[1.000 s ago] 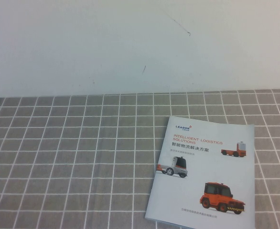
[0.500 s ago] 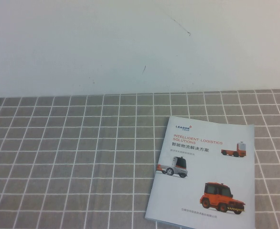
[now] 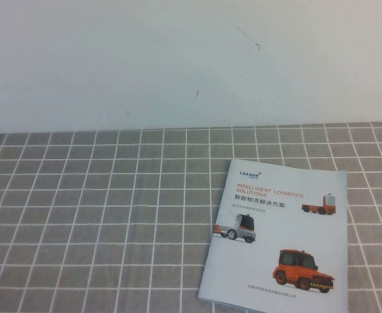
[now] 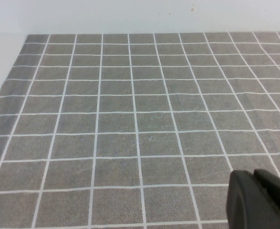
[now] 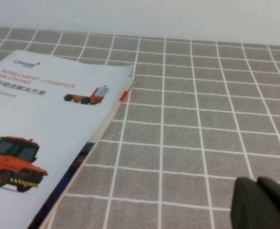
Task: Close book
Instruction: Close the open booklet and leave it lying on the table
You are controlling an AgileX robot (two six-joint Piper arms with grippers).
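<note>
A white table (image 3: pixel 113 65) carries a gray cloth (image 3: pixel 100 208) ruled in white squares, lying flat. One book (image 3: pixel 276 235) lies directly on the cloth, closed, cover up, showing orange vehicles. It sits to the left of the right gripper (image 5: pixel 258 185), which hangs low over the cloth with fingers together. The left gripper (image 4: pixel 256 179), fingers likewise together, hangs over plain cloth well apart from the book, near the cloth's edge, where the white table shows.
</note>
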